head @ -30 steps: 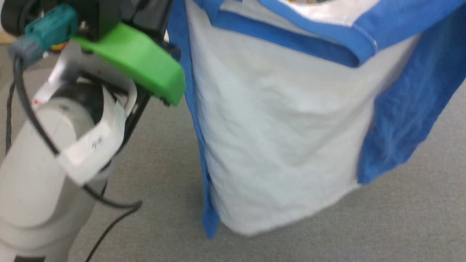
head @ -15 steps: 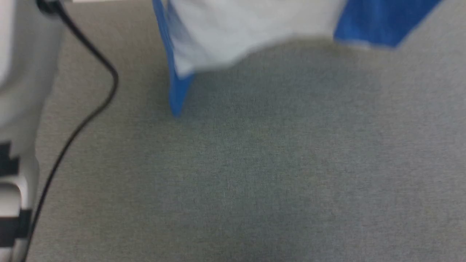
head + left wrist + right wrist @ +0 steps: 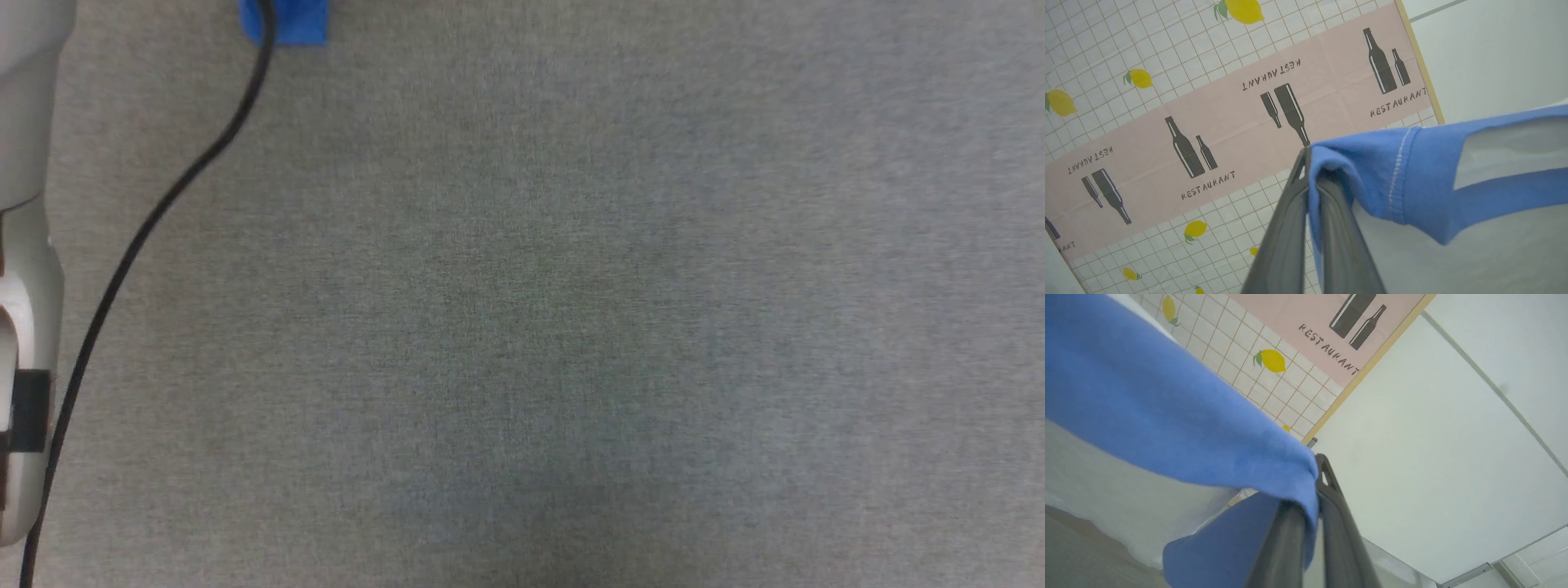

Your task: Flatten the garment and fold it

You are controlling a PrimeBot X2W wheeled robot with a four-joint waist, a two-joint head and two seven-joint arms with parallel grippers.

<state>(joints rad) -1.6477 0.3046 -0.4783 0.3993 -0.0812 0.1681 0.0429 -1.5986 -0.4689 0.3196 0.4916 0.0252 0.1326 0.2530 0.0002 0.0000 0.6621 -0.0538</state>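
Observation:
The garment (image 3: 1425, 179), white with bright blue sleeves and trim, hangs in the air between both grippers. In the left wrist view my left gripper (image 3: 1308, 163) is shut on a blue shoulder fold near the collar. In the right wrist view my right gripper (image 3: 1314, 469) is shut on a blue fold of the garment (image 3: 1167, 416), with white fabric hanging below. In the head view only a blue tip of the garment (image 3: 286, 20) shows at the top edge, above the grey tabletop (image 3: 571, 327).
My pale left forearm (image 3: 24, 269) and its black cable (image 3: 147, 229) run down the head view's left edge. Behind the garment stands a wall panel (image 3: 1167, 102) with a lemon and bottle print, and a plain white wall (image 3: 1433, 437).
The head view has swung downward, so the hanging garment has slid up out of the picture, leaving a blue tip and grey surface. Both grips look unchanged.

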